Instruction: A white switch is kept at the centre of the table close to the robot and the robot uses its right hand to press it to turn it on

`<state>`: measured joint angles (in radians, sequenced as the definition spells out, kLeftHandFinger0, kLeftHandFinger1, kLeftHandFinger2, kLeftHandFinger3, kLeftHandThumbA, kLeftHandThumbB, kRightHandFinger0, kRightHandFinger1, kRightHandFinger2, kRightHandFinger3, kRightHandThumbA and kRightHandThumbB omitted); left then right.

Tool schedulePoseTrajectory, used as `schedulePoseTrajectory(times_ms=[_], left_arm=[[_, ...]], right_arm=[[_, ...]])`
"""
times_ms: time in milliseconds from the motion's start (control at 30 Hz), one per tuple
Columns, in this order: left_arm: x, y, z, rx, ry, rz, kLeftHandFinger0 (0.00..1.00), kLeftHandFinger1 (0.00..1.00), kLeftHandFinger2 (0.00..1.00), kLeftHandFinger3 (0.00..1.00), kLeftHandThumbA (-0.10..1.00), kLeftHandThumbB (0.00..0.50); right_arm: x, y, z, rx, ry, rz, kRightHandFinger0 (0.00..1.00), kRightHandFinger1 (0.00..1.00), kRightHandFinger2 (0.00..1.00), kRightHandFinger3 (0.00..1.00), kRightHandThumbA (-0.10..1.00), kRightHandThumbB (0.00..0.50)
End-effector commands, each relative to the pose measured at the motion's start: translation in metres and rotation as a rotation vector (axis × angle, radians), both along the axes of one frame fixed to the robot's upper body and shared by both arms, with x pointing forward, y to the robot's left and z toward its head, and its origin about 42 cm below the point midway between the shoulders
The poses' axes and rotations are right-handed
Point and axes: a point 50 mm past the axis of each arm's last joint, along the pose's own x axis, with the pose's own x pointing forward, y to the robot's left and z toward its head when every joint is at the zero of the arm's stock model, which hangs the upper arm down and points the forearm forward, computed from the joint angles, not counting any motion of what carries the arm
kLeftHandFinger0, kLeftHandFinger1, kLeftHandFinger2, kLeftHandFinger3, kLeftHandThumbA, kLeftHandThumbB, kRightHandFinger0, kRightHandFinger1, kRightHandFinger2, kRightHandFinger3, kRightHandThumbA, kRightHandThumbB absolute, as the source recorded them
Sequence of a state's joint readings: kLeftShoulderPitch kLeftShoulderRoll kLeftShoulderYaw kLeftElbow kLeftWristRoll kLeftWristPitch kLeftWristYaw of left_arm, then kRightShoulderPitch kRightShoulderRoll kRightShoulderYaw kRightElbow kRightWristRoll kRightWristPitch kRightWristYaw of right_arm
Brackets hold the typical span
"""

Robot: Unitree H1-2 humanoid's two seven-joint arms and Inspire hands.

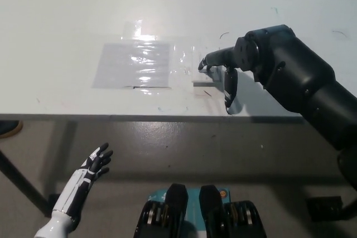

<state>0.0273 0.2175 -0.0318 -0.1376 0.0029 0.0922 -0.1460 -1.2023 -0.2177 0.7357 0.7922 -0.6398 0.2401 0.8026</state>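
head view: right hand [223,73], fingers bent, on white switch [204,79] near table [67,20] front edge

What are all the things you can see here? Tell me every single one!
Table: one, white, fills the upper picture.
Plastic sheet: one, clear and shiny, taped flat on the table, left of the switch.
Switch: one, white, near the table's front edge, mostly hidden under the right robot hand.
Floor: grey, below the table's edge.
Left robot hand: one, white with dark fingers, lower left, below the table, open, resting.
Right robot hand: one, black, over the table, fingertips down at the switch.
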Motion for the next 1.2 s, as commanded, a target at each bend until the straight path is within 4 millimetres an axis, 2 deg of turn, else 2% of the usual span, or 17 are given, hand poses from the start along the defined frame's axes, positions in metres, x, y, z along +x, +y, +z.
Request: schedulePoseTrajectory(times_ms=[0,200,300,367,400,433,467,533,600,667,700,767,833,933,1000,1100,1167], left_arm=[[0.003,0.004,0.012,0.011,-0.051,-0.03,1.0,1.0,1.0,1.0,1.0,0.112],[0.0,0.003,0.011,0.002,-0.039,-0.025,1.0,1.0,1.0,1.0,1.0,0.117],[0.001,0.003,0.01,0.005,-0.039,-0.018,1.0,1.0,1.0,1.0,1.0,0.116],[0.0,0.004,0.008,0.006,-0.04,-0.015,1.0,1.0,1.0,1.0,1.0,0.108],[-0.001,0.004,0.008,0.007,-0.04,-0.014,1.0,1.0,1.0,1.0,1.0,0.108],[-0.001,0.004,0.008,0.01,-0.042,-0.013,1.0,1.0,1.0,1.0,1.0,0.122],[-0.001,0.003,0.008,0.005,-0.04,-0.012,1.0,1.0,1.0,1.0,1.0,0.117],[-0.002,0.003,0.006,0.006,-0.037,-0.012,1.0,1.0,1.0,1.0,1.0,0.071],[-0.005,0.006,0.005,-0.015,-0.025,-0.007,1.0,1.0,1.0,1.0,1.0,0.081],[-0.003,0.009,0.005,-0.011,-0.033,-0.012,1.0,1.0,1.0,1.0,1.0,0.099],[-0.002,0.009,0.005,-0.012,-0.034,-0.012,1.0,1.0,1.0,1.0,1.0,0.102],[-0.001,0.01,0.006,-0.001,-0.032,-0.017,1.0,1.0,1.0,1.0,1.0,0.111],[0.002,0.012,0.009,0.014,-0.042,-0.015,1.0,1.0,1.0,1.0,1.0,0.131],[0.005,0.012,0.011,0.015,-0.05,-0.015,1.0,1.0,1.0,1.0,1.0,0.104],[0.007,0.009,0.01,0.001,-0.048,-0.013,1.0,1.0,1.0,1.0,1.0,0.091],[0.008,0.009,0.009,-0.007,-0.047,-0.015,1.0,1.0,1.0,1.0,1.0,0.077],[0.01,0.01,0.009,-0.005,-0.047,-0.011,1.0,1.0,1.0,1.0,1.0,0.069]], right_arm=[[0.004,0.006,0.015,0.004,-0.04,0.014,1.0,1.0,1.0,1.0,1.0,0.289],[0.004,0.003,0.057,0.059,-0.092,0.027,1.0,1.0,1.0,1.0,1.0,0.305],[0.002,-0.002,0.106,0.126,-0.168,0.014,1.0,1.0,1.0,1.0,1.0,0.329],[0.002,-0.003,0.137,0.205,-0.162,0.02,1.0,1.0,1.0,1.0,1.0,0.303],[0.001,-0.004,0.142,0.206,-0.168,0.024,1.0,1.0,1.0,1.0,1.0,0.304],[-0.004,-0.007,0.161,0.26,-0.172,0.012,1.0,1.0,1.0,1.0,1.0,0.325],[-0.009,-0.011,0.179,0.29,-0.202,0.057,1.0,1.0,1.0,1.0,1.0,0.29],[-0.024,-0.019,0.211,0.267,-0.322,0.128,1.0,1.0,1.0,1.0,1.0,0.285],[-0.049,-0.033,0.247,0.368,-0.357,0.182,1.0,1.0,1.0,1.0,1.0,0.256],[-0.079,-0.054,0.277,0.438,-0.4,0.162,1.0,1.0,1.0,1.0,1.0,0.314],[-0.085,-0.058,0.282,0.449,-0.409,0.16,1.0,1.0,1.0,1.0,1.0,0.315],[-0.124,-0.092,0.306,0.547,-0.453,0.215,1.0,1.0,1.0,1.0,1.0,0.335],[-0.145,-0.106,0.316,0.587,-0.493,0.265,1.0,1.0,1.0,1.0,1.0,0.316],[-0.189,-0.138,0.309,0.714,-0.632,0.358,1.0,1.0,1.0,1.0,1.0,0.348],[-0.23,-0.16,0.284,0.796,-0.745,0.427,1.0,1.0,1.0,1.0,1.0,0.351],[-0.269,-0.178,0.256,0.884,-0.813,0.507,1.0,1.0,1.0,1.0,1.0,0.325],[-0.306,-0.181,0.226,1.044,-0.879,0.578,1.0,1.0,1.0,1.0,1.0,0.324]])
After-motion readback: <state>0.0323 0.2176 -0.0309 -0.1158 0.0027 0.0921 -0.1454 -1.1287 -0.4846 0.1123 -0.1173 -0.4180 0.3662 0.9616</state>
